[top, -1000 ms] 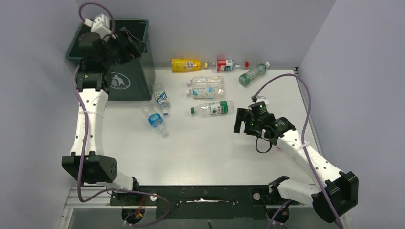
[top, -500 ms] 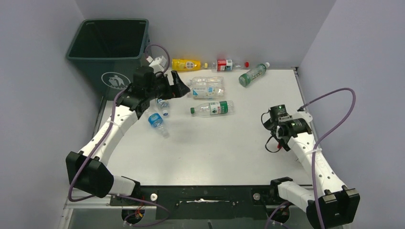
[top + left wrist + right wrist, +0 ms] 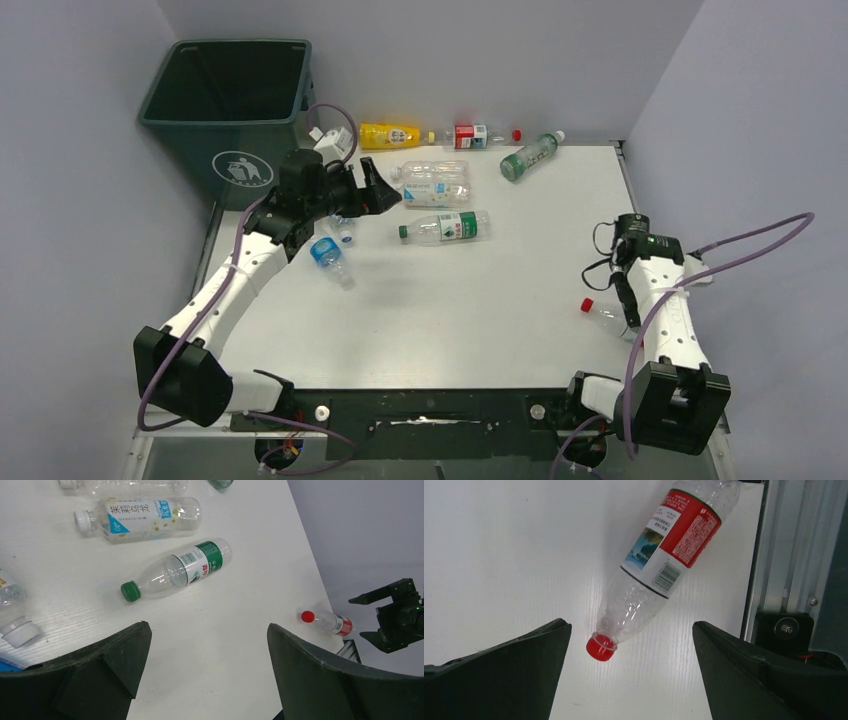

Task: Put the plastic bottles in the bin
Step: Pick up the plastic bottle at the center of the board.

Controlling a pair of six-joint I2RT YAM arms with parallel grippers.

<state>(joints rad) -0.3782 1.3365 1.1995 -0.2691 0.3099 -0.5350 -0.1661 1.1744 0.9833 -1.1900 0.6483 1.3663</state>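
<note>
white table (image 3: 470,320) carrying nine plastic bottles, all lying on their sides, none standing. dark green bin (image 3: 250,165) at the far left corner, upright, mouth open upward. its inside is too dark to tell whether any bottle is already in it, so by judgement most of the task is left. left gripper (image 3: 378,190) hovers over the table just right of the bin, jaws spread wide and empty, facing the green-capped bottle (image 3: 175,570), whose long axis runs roughly left to right across the table with the cap toward the bin side. right gripper (image 3: 631,625) hangs at the near right edge, jaws likewise wide and holding nothing, poised above the red-capped bottle (image 3: 600,313) without touching it. this one lies nearly crosswise, cap toward the table's middle, base toward the right edge. farther back: two clear bottles (image 3: 432,190) side by side, then a yellow bottle (image 3: 390,135), a red-labelled bottle (image 3: 468,135) and a green-labelled bottle (image 3: 528,156) along the far wall. two blue-labelled bottles (image 3: 328,256) lie beside the left arm (image 3: 240,280).
</note>
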